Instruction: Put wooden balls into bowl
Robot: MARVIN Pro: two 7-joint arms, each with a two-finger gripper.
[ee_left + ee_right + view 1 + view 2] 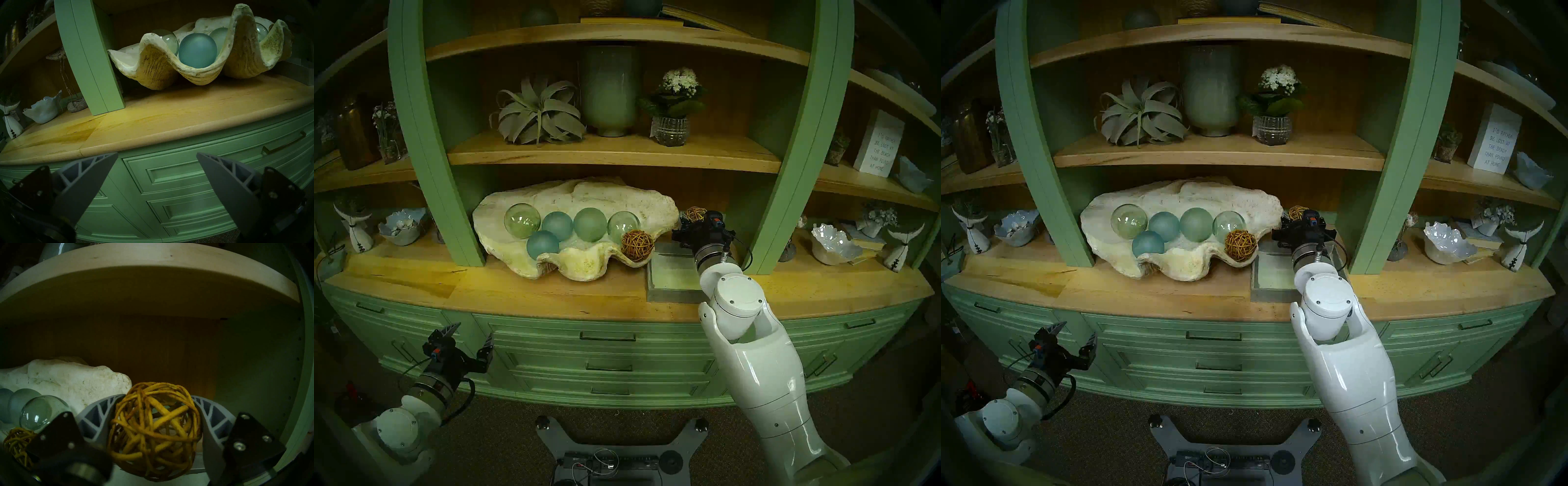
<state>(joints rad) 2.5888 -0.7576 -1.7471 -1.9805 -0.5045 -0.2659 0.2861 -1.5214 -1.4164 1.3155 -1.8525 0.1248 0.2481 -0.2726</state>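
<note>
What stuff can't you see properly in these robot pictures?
- Head views: the held rattan ball is half hidden behind the right gripper.
- Left wrist view: the shell's wavy rim hides most glass spheres.
- Right wrist view: the other rattan ball is cut off by the gripper's mount.
- Head views: the tray's right side is behind the arm.

right gripper (155,421) jaws clamped, arm outstretched — left gripper (470,336) jaws spread.

White sign (1494,141): beach quote
</note>
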